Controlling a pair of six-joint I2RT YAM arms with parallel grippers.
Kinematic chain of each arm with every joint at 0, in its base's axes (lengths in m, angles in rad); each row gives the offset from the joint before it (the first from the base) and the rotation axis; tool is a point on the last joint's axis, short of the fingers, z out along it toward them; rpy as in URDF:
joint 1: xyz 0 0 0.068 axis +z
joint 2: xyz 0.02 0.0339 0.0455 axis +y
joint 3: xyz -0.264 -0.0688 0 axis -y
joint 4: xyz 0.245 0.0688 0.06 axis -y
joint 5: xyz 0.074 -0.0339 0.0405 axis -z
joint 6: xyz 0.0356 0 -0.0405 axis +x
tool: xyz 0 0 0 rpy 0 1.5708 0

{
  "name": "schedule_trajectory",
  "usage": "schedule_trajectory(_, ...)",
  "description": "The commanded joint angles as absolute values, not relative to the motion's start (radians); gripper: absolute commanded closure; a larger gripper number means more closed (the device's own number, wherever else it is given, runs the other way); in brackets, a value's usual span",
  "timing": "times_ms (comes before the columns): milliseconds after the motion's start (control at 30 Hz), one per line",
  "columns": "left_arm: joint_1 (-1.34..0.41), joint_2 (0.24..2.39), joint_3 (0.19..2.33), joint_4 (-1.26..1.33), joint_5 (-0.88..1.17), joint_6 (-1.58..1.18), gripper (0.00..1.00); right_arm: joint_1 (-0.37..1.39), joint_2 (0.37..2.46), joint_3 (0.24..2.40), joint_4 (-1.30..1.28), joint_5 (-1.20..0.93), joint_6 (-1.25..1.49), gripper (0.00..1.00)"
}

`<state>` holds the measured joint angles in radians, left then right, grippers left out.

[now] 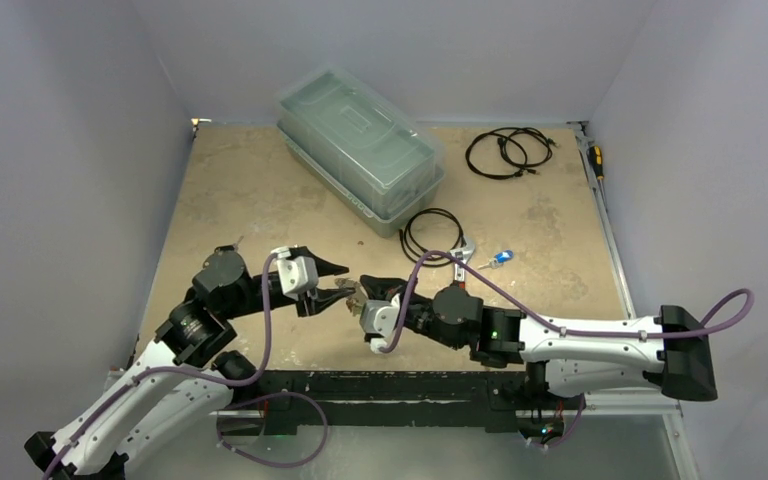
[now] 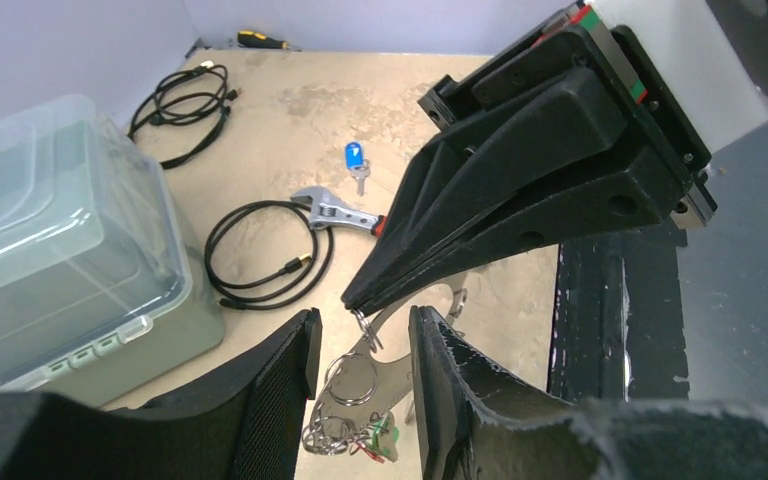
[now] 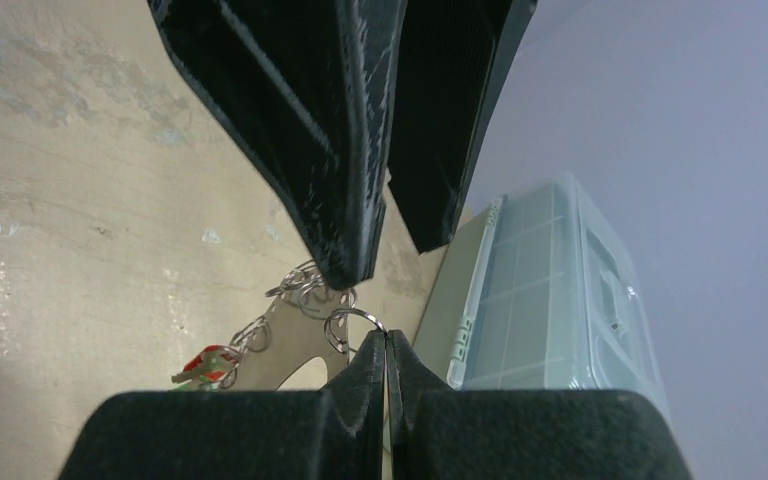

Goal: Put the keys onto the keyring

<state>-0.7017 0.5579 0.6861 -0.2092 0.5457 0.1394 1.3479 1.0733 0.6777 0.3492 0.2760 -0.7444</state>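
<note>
Right gripper [image 3: 385, 338]: clamped shut on a small ring of the thin silvery-grey metal keyring [image 2: 388, 372], probably to steady it.
Left gripper [image 2: 363, 314]: jaws apart astride that keyring, gripping nothing.
Keys: the red- and green-tagged keys [image 3: 205, 365] hang on it; the small blue-tagged key [image 2: 355, 158] lies loose by the red-handled wrench [image 2: 335, 210].
Views: only the wrist cameras show the pinch; from above the grippers hide it.

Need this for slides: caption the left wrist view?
Left gripper open around the keyring that the shut right gripper pinches; blue key on the table beyond.
</note>
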Motion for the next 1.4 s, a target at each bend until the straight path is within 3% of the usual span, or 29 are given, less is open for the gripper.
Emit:
schedule_trajectory(0, -0.705, 0.578, 0.668, -0.16, 0.604, 0.18, 0.61, 1.345, 1.082, 0.752, 0.359, 0.315, -0.736, 1.0)
schedule_trajectory(800, -0.705, 0.63, 0.623, -0.12, 0.495, 0.208, 0.69, 1.345, 1.108, 0.782, 0.353, 0.329, -0.74, 1.0)
schedule_trajectory(1033, -0.706, 0.655, 0.62, -0.109, 0.487, 0.21, 0.77, 1.346, 1.111, 0.781, 0.354, 0.331, -0.736, 1.0)
schedule_trajectory(1267, -0.707, 0.675, 0.618, -0.104, 0.444, 0.215, 1.0, 1.346, 1.107, 0.778, 0.355, 0.335, -0.738, 1.0)
schedule_trajectory(1367, -0.706, 0.675, 0.617, -0.099, 0.422, 0.215, 1.0, 1.346, 1.092, 0.77, 0.364, 0.321, -0.736, 1.0)
